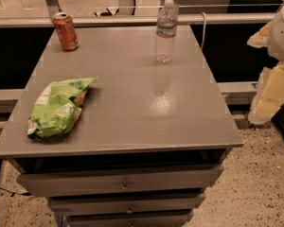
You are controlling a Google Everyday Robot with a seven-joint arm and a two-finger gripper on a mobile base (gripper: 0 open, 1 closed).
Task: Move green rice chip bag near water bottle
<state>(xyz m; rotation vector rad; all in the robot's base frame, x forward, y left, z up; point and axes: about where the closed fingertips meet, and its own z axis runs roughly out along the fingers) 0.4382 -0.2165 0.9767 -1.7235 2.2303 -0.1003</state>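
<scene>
The green rice chip bag (57, 109) is laid near-left on the tabletop (132, 103), long axis slanted toward the far-right water bottle (165, 30) — well left of the hand (270, 91), seen off the right edge, its state not to be told.

green rice chip bag (57, 109): 1 | water bottle (165, 31): 1 | orange-red soda can (66, 31): 1 | things standing or lying on the top: 3 in all | grey table (146, 117): 1 | drawer fronts (118, 182) under the top: 3 | gripper (270, 93): 1, at the view's right edge, beside the table
</scene>
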